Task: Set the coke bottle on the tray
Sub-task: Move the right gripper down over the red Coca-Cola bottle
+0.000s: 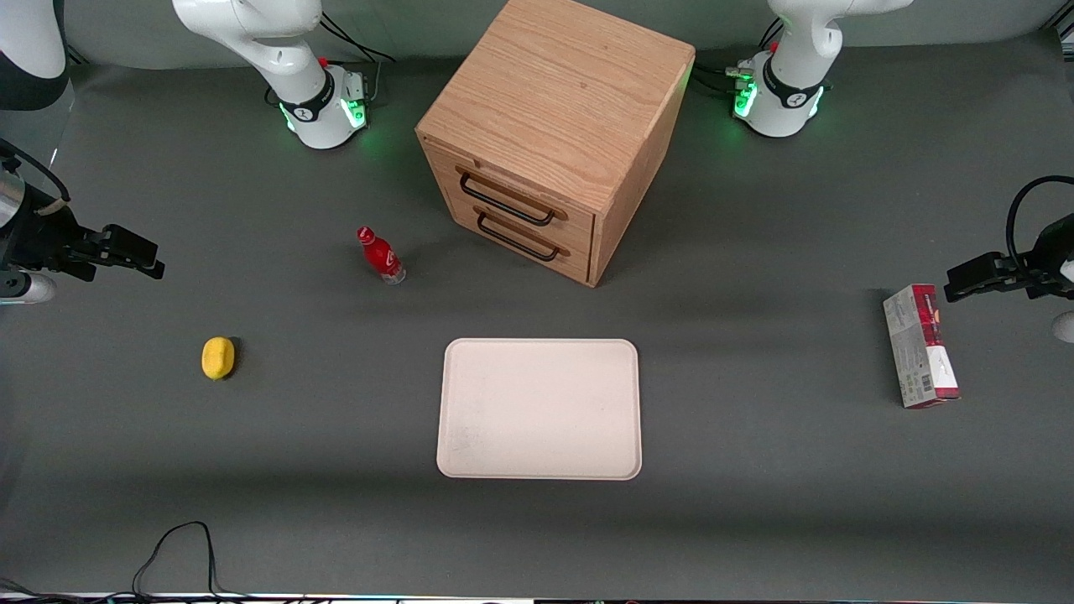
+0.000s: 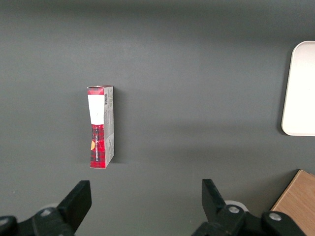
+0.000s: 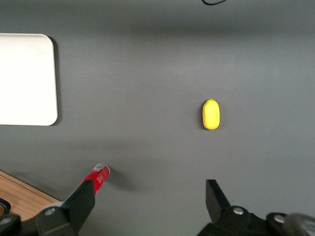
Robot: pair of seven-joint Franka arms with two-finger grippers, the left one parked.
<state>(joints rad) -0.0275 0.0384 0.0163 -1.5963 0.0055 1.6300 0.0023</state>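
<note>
While the gripper (image 3: pixel 147 199) hangs spread, coke bottle (image 1: pixel 381 255) – upright – stands off the tray (image 1: pixel 539 408) (dark mat).

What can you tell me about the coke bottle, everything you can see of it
The coke bottle is small and red, with a red cap, white logo script and a clear base, plastic by its look. It stands upright on the dark grey table, capped and touched by nothing else. It is farther from the front camera than the tray, in front of the wooden drawer cabinet. The gripper, fingers open, hovers apart from it, toward the working arm's end.
</note>
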